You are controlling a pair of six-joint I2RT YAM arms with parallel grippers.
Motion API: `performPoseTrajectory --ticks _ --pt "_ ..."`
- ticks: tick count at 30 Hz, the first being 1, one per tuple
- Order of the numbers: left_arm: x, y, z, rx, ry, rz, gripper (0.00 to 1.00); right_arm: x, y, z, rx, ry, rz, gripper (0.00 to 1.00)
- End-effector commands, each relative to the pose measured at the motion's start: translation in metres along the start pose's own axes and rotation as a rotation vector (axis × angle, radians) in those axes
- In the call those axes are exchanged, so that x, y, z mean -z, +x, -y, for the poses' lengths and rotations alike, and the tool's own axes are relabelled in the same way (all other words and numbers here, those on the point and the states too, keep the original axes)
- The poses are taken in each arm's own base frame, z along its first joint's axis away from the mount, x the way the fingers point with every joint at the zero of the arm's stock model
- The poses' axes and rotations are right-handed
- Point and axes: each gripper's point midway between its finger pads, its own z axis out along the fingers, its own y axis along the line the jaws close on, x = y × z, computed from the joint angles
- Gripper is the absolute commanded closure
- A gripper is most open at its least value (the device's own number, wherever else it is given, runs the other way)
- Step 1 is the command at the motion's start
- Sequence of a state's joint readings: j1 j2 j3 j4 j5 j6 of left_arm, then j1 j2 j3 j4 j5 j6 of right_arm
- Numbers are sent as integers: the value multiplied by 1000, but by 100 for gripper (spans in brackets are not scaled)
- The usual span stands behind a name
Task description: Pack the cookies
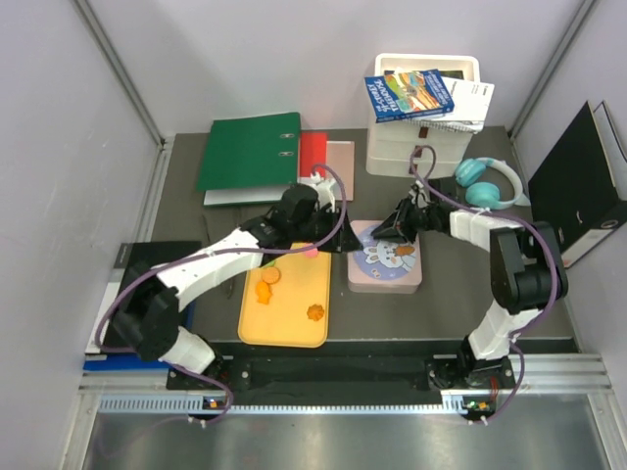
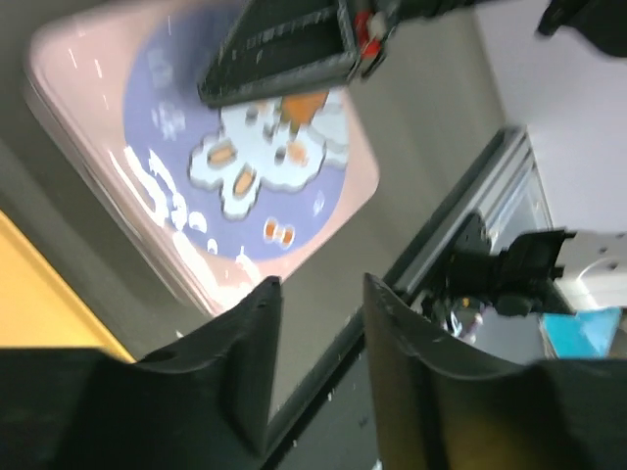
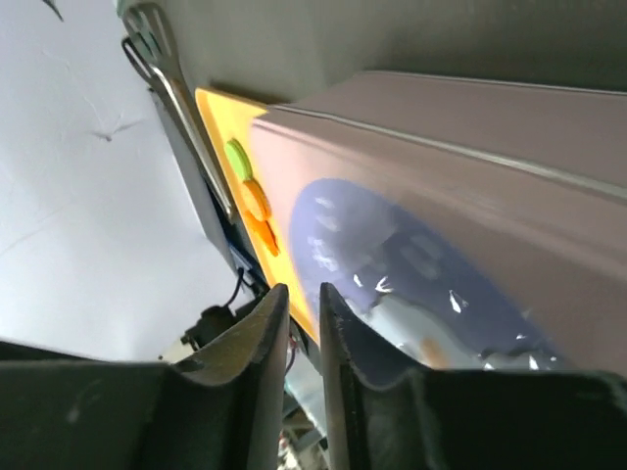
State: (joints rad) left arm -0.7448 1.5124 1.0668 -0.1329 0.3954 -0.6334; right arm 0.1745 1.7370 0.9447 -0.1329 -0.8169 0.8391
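Narrowly parted and empty, the left end effector (image 2: 321,289) and right end effector (image 3: 304,294) could be knocked together just above the pink square bunny-printed tin (image 1: 384,262).

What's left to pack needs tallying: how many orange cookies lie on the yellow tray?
3 orange cookies: two close together in the yellow tray's left half, one toward its near right corner. The left arm covers the tray's far end, so more may be hidden.
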Motion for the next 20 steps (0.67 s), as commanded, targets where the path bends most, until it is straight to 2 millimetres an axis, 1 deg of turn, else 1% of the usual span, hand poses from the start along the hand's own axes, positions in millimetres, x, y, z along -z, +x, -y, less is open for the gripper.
performPoseTrajectory --ticks 1,2,3,4,5,6,7,8,9,10,11,12,13,14,15,16,17,18,19,20 --pt "34 -63 29 -122 -11 240 51 44 -28 -85 216 -76 188 72" --pt "38 -69 26 -128 -47 267 47 52 -32 -94 244 -71 224 67" --pt "41 -71 23 -142 -70 275 46 69 -34 -118 302 -96 273 63" --pt "42 -67 16 -139 -108 259 44 76 -31 -121 312 -73 284 57" --pt "44 -69 7 -133 -160 267 34 83 -36 -123 322 -50 330 55" --pt "43 -66 -2 -130 -198 256 32 92 -36 -131 342 -44 363 53" --pt "43 -64 -8 -128 -229 245 31 104 -30 -137 370 -40 397 50" --pt "45 -57 -16 -117 -272 210 31 113 -32 -138 382 -13 450 48" --pt "47 -56 -26 -109 -321 212 30 119 -29 -137 399 6 483 45" --pt "50 -52 -36 -100 -368 208 30 138 -22 -147 471 8 543 41" --pt "54 -45 -46 -90 -416 190 30 144 -19 -142 498 76 596 39" --pt "60 -45 -54 -71 -464 208 31 152 -15 -142 536 116 637 37" --pt "61 -38 -61 -62 -488 198 31 168 -5 -147 622 149 694 33" --pt "66 -36 -62 -59 -497 198 32 172 -3 -142 650 224 752 32" --pt "67 -35 -64 -52 -506 206 33 173 3 -135 670 258 772 31" --pt "68 -32 -66 -48 -510 200 35 176 6 -132 694 284 795 25" --pt "69 -32 -66 -44 -511 200 36 182 13 -129 709 314 832 23" --pt "69 -29 -68 -43 -519 187 36 181 14 -118 704 350 836 22" --pt "69 -32 -63 -44 -507 186 36 181 16 -113 701 369 836 21" --pt "68 -31 -60 -50 -492 172 35 189 17 -109 693 392 863 20"
